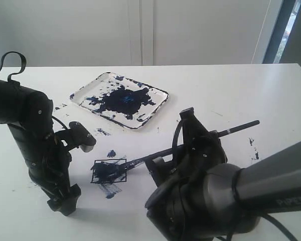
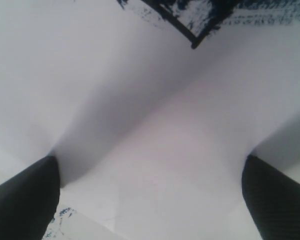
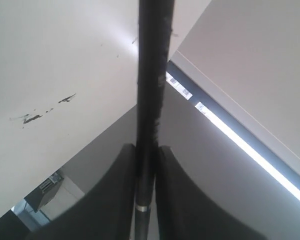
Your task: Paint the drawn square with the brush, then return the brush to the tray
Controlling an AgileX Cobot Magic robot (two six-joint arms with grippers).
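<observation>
So right now my right end effector point(image 3: 146, 150) is clamped narrow on the brush point(image 1: 155, 155), both fingers tight against the black handle with no gap on either side. In the wrist view you can see the little silver band point(image 3: 142, 206) sitting down between the fingers. I'm gripping it roughly mid-handle: the back end sticks out up and to the right behind me, and the painted end slants down to the left.

The tip is at the right edge of the drawn square point(image 1: 109, 171). I can't tell whether the bristles are actually touching. The square is mostly smeared with dark blue paint, and some streaks spill out past its lower edge.

My left end effector point(image 2: 149, 159) is spread wide with nothing between the fingers. It points straight down at the white surface point(image 1: 231, 85), just beside the square's left side. One corner of the square shows at the edge of that wrist view.

The tray point(image 1: 158, 98) sits farther back on the surface, well apart from the square, with a big dark blue-black blot across its middle.
</observation>
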